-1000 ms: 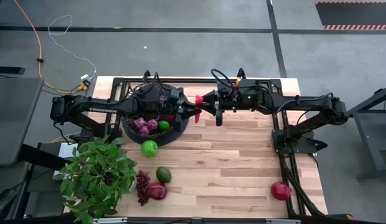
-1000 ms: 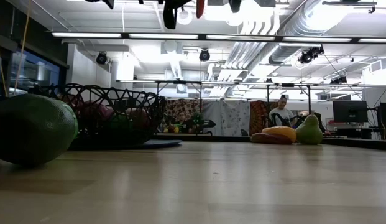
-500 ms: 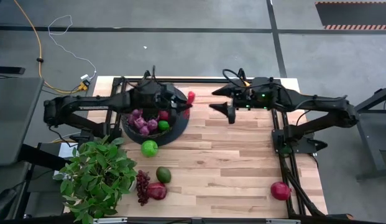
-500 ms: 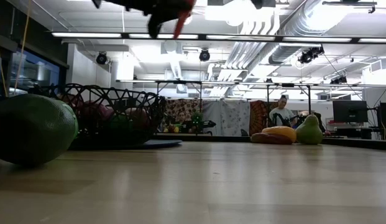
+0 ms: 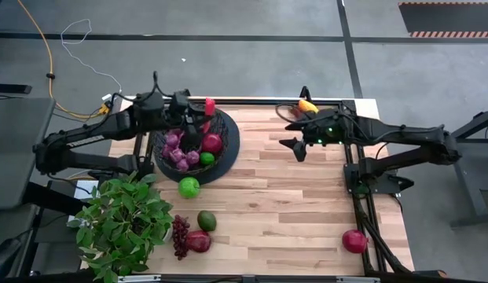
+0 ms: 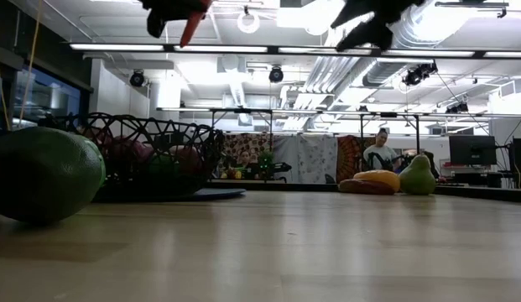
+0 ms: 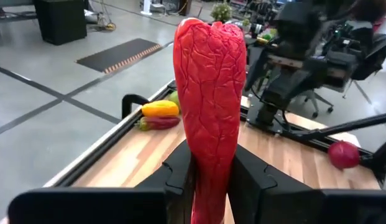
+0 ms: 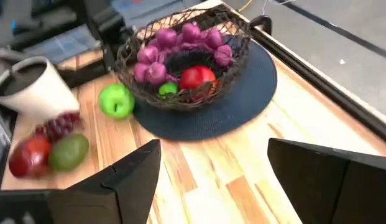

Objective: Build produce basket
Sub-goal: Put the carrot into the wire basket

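Observation:
My left gripper [image 5: 203, 118] is shut on a red chili [image 5: 210, 105] high above the far rim of the black wire basket [image 5: 228, 149]. The chili also shows in the left wrist view [image 7: 209, 87] and the low view [image 6: 195, 18]. The basket stands on a dark round mat and holds red onions [image 5: 179, 151], a red pomegranate [image 5: 212, 143] and a green fruit [image 5: 207, 158]. My right gripper [image 5: 295, 146] is open and empty above the table, to the right of the basket; it also shows in its own wrist view [image 8: 214, 180]. My left gripper pinches the chili near one end [image 7: 209, 171] between its two fingers [image 7: 180, 177]. The rest of the chili sticks out past the fingertips. The chili is lifted clear, above the basket's far rim.
A green apple [image 5: 188, 187], an avocado [image 5: 206, 220], a dark grape bunch [image 5: 181, 234] and a pomegranate [image 5: 199, 241] lie on the near left. A potted plant [image 5: 126, 224] stands at the near left corner. Another pomegranate [image 5: 354, 240] lies near right. A yellow-orange pepper [image 5: 308, 104] lies at the far edge.
Both grippers met at the chili a second ago. My left gripper has carried the chili toward the table's left and far edge, over the basket. My right gripper has drawn back toward the table's right edge without it.

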### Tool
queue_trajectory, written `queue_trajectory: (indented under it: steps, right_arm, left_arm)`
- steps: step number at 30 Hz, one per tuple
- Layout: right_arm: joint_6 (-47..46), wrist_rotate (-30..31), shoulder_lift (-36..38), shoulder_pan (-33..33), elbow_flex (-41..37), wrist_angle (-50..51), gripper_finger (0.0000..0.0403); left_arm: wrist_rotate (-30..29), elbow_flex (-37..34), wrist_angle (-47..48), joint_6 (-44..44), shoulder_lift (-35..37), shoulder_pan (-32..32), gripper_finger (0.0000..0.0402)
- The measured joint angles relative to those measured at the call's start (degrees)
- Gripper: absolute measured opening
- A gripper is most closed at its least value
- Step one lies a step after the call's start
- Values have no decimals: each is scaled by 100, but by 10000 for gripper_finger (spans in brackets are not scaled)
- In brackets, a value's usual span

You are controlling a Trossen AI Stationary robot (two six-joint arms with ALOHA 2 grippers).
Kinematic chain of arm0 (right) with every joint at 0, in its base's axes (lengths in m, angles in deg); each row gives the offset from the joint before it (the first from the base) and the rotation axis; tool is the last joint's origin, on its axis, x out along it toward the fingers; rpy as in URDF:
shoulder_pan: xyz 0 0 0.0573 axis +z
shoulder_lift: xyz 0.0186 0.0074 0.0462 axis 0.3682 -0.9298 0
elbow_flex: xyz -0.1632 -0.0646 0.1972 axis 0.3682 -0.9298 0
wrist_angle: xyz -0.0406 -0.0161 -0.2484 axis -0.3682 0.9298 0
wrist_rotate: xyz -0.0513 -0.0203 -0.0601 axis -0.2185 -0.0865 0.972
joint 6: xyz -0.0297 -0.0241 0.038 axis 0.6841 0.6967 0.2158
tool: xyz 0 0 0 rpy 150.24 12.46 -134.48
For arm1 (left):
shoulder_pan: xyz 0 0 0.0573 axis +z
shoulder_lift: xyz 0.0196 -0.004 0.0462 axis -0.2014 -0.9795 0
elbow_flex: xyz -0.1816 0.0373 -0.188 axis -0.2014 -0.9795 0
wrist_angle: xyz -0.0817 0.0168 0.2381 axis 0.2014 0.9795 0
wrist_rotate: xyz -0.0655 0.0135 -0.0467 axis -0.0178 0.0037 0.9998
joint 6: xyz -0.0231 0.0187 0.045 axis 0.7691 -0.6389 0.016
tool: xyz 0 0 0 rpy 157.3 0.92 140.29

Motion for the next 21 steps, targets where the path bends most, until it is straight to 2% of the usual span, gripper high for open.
queue_trajectory:
  steps: [5,10,18,21]
  right_arm:
    - [-778,-4,715,2,-1149,-1120,277]
    - [-1358,-41,1128,2,-1744,-1669,277]
    - [-1432,-44,1181,4,-1810,-1739,277]
    - [-1436,-20,1181,2,-1810,-1739,277]
  left_arm:
    - [-148,-932,-689,483,478,-4,60]
    - [-613,-1737,-1082,883,889,-1,60]
    - [-1008,-1838,-1041,898,864,3,60]
    - [-1123,-1640,-350,1019,634,144,60]
